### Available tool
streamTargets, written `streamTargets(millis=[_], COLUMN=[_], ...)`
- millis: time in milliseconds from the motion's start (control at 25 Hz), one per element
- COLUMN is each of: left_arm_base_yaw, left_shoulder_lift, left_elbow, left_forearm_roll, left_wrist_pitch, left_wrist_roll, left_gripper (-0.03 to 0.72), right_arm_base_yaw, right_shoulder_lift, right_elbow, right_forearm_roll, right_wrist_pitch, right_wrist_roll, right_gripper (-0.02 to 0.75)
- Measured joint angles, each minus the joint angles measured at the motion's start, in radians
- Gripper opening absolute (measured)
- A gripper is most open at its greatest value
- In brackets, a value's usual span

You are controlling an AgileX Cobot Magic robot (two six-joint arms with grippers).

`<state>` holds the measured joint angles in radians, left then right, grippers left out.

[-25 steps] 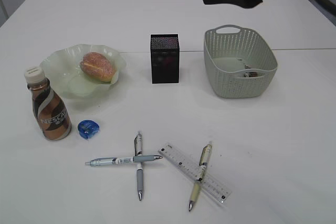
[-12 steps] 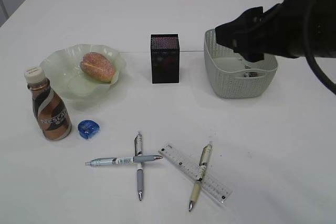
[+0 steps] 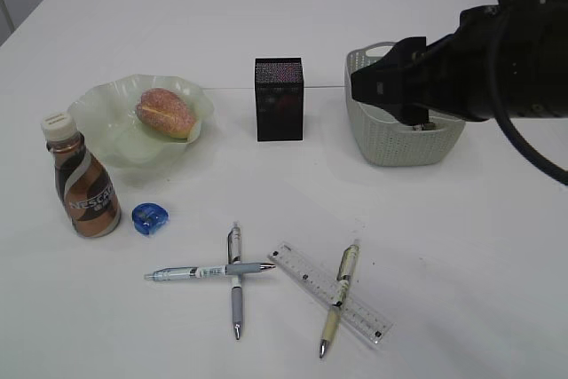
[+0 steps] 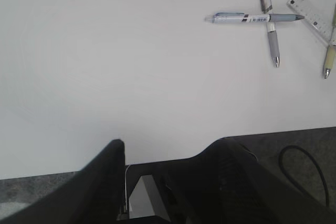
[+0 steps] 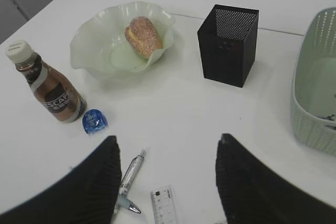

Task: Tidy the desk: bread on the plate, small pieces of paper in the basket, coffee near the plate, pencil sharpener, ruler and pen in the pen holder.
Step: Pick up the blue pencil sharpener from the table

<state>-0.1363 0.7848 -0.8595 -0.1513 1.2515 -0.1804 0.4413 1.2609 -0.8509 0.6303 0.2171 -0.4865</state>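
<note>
The bread (image 3: 165, 113) lies on the pale green plate (image 3: 105, 113) at the left, and the coffee (image 3: 84, 188) stands just in front of that plate. Beside it is the blue pencil sharpener (image 3: 149, 218). Two crossed pens (image 3: 232, 270), the clear ruler (image 3: 330, 291) and a third pen (image 3: 338, 296) lying across it rest on the near desk. The pen holder (image 3: 279, 99) stands mid-desk. My right arm (image 3: 479, 64) hangs in front of the basket (image 3: 399, 144). My right gripper (image 5: 167, 142) is open and empty, high above a pen (image 5: 128, 174). My left gripper (image 4: 170, 148) is open at the desk's near edge.
Small dark bits lie on the basket's floor (image 5: 328, 117). The desk's near edge (image 4: 63, 174) gives way to grey floor with a black cable (image 4: 299, 166). The right wrist view also shows the bread (image 5: 143, 36) and pen holder (image 5: 228, 45).
My right arm has come down from the top right, now covering part of the basket. Nothing on the desk has moved.
</note>
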Motion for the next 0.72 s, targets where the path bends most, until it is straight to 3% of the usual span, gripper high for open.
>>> streamTargets(millis=[720], left_arm_base_yaw=[0.000], left_shoulder_lift=[0.000], left_elbow=[0.000], left_forearm_roll=[-0.004], left_wrist_pitch=[0.000], left_wrist_roll=[0.000], left_gripper=[0.424], right_arm_base_yaw=[0.021], right_shoulder_lift=[0.117], right_elbow=[-0.081], right_forearm_roll=[0.020], right_wrist_pitch=[0.075], right_wrist_roll=[-0.042], right_gripper=[0.426])
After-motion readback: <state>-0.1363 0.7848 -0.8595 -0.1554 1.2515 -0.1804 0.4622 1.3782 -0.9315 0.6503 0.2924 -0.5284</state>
